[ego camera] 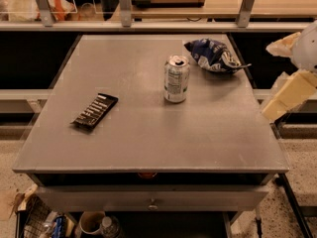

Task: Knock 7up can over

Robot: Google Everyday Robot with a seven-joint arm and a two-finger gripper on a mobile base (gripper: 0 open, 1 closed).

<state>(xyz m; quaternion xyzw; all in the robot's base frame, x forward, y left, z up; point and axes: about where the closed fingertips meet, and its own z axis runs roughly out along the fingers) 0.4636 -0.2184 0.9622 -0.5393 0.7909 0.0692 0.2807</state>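
Grey metal surface (pixel 148 138) fills most of my view, with a rail and shelving behind it. On my feed the 7up can (pixel 176 79) stands upright a little right of centre, towards the back half, pull-tab top facing up. A dark blue chip bag (pixel 213 56) lies near it at the back right, not touching it. A flat black bar (pixel 95 111) with white marks lies well apart on the left side. The gripper (pixel 277 78) hangs off the right edge of the surface, well apart from the can. Its cream fingers (pixel 290 95) are spread with nothing between them.
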